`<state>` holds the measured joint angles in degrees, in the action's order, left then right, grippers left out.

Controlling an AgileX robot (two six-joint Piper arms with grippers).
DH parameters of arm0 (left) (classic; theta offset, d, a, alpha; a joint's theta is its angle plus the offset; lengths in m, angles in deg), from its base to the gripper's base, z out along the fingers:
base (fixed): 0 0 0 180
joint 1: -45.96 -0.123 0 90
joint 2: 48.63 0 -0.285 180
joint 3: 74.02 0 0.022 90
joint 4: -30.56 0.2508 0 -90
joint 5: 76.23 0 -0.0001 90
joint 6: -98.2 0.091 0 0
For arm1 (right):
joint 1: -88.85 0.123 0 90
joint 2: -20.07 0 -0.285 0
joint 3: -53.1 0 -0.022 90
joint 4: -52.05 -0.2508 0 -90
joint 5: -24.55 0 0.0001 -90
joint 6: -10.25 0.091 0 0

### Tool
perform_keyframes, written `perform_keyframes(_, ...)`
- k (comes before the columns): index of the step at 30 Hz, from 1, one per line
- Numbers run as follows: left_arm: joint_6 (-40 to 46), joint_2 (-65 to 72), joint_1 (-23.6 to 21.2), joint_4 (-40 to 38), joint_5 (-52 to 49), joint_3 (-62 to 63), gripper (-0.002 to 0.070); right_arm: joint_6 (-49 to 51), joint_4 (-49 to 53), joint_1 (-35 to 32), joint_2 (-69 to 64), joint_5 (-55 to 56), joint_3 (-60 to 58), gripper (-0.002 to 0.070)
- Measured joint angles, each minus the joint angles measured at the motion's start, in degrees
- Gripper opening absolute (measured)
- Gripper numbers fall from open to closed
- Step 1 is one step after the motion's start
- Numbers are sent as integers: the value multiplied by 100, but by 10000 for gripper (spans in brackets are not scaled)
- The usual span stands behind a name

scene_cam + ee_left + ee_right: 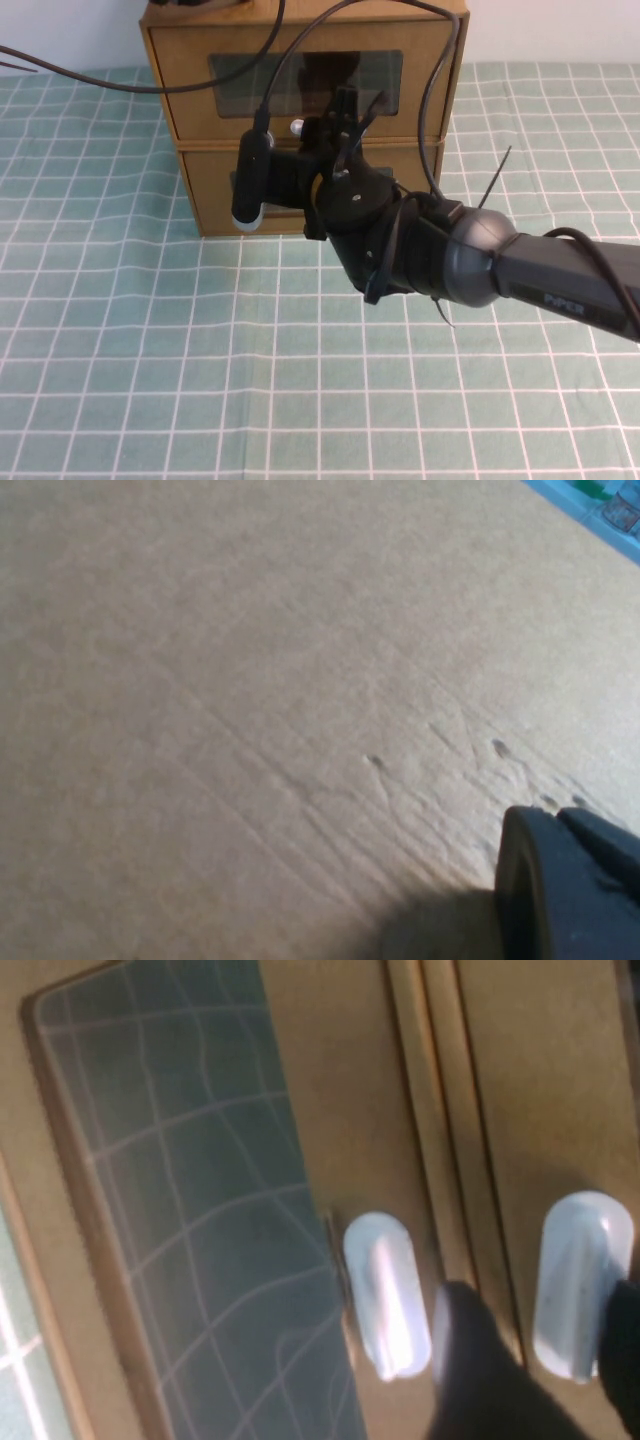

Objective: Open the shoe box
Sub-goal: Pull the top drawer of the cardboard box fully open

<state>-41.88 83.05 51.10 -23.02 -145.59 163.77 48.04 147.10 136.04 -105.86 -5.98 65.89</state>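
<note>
Two brown cardboard shoe boxes (420, 100) stand stacked at the back of the table, each with a dark window in its front. My right gripper (338, 125) reaches up to those fronts, turned on its side. In the right wrist view two white handles show, one on each side of the seam between the boxes. My right gripper (540, 1300) is open around one white handle (585, 1250), a dark finger on each side of it. The other handle (385, 1290) is free, beside a window (200, 1210). Both fronts look shut. My left gripper (570, 890) hovers close over plain cardboard (250, 680).
A green checked cloth (150, 350) covers the table in front of the boxes. Black cables (430, 90) loop over the box fronts and along the right arm (560, 275), which crosses from the right edge.
</note>
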Motion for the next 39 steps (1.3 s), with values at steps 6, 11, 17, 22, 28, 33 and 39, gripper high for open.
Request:
perform_keyframes(6,-10,0,0,0,-4,0,-5,0,36,11,-165,-228,236,69)
perform_keyframes(11,-91,0,0,0,-4,0,-5,-83,45,11,-165,-292,246,13)
perform_keyframes(17,-460,0,-12,110,-4,0,-5,-798,45,22,-165,-259,246,11)
perform_keyframes(22,-595,0,-56,132,-13,12,-5,-898,22,22,-145,-170,246,10)
perform_keyframes(28,-617,0,-56,177,-42,12,-5,-1017,-104,129,-83,-257,236,7)
perform_keyframes(33,-658,35,-67,207,-79,42,-5,-1189,-328,316,29,-442,129,6)
perform_keyframes(39,-712,108,-67,104,-79,55,-5,-1797,-1095,503,129,-795,129,6)
